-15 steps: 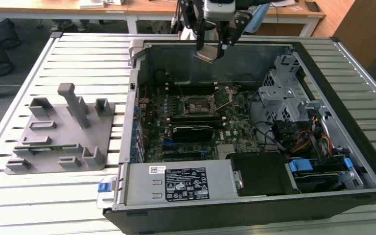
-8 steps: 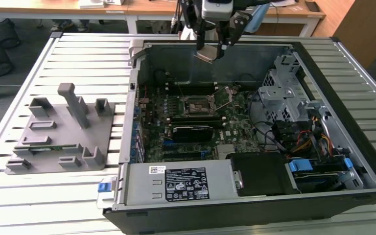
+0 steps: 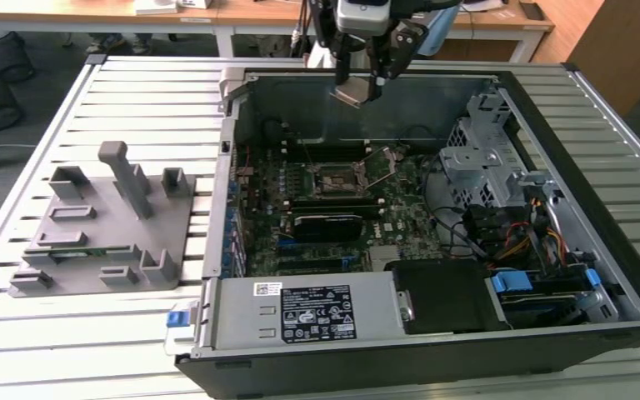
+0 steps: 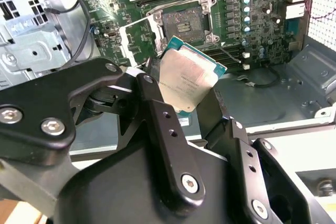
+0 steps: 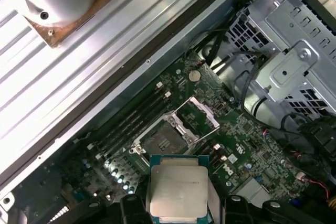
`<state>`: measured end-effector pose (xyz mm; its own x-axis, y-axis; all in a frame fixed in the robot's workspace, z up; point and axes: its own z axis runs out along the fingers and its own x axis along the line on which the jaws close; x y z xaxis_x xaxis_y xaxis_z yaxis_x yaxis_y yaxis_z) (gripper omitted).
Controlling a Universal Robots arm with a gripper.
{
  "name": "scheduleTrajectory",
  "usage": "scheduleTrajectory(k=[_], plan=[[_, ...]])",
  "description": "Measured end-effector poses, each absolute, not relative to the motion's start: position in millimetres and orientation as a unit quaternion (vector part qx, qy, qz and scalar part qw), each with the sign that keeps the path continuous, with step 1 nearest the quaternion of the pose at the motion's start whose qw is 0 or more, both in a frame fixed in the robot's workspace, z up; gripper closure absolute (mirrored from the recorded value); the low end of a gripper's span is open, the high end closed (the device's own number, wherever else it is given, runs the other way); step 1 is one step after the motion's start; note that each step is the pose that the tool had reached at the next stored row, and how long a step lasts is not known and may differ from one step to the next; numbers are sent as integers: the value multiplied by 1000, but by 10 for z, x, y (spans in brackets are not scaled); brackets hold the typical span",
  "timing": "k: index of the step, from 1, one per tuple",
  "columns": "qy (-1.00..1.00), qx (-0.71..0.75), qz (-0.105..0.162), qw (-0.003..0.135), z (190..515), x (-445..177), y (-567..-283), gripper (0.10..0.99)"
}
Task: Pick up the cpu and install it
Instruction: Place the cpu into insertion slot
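End effector (image 3: 362,87) pinched the cpu (image 4: 188,74) by its edges, in the air over the open computer case (image 3: 222,250), clear of the motherboard (image 5: 252,145). Socket (image 5: 163,140) below stood open and unfilled. Grey fixture (image 3: 109,225) sat on the tabletop (image 3: 131,83) at the exterior view's left.

cpu (image 5: 176,190) over open case (image 3: 409,375) — socket (image 5: 160,142) beneath

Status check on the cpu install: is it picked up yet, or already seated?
Done: the pickup. The gripper is shut on the cpu.
In hand: the cpu hangs in the air above the open case, well clear of the board.
Left: seating it. The socket is empty, with its metal frame flipped open.
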<state>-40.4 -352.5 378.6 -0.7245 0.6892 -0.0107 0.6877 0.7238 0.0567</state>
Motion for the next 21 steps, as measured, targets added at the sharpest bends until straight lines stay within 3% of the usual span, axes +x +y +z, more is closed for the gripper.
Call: scheduleTrajectory(k=[21], plan=[[893,450,23,18,3777,-404,-3525,561]])
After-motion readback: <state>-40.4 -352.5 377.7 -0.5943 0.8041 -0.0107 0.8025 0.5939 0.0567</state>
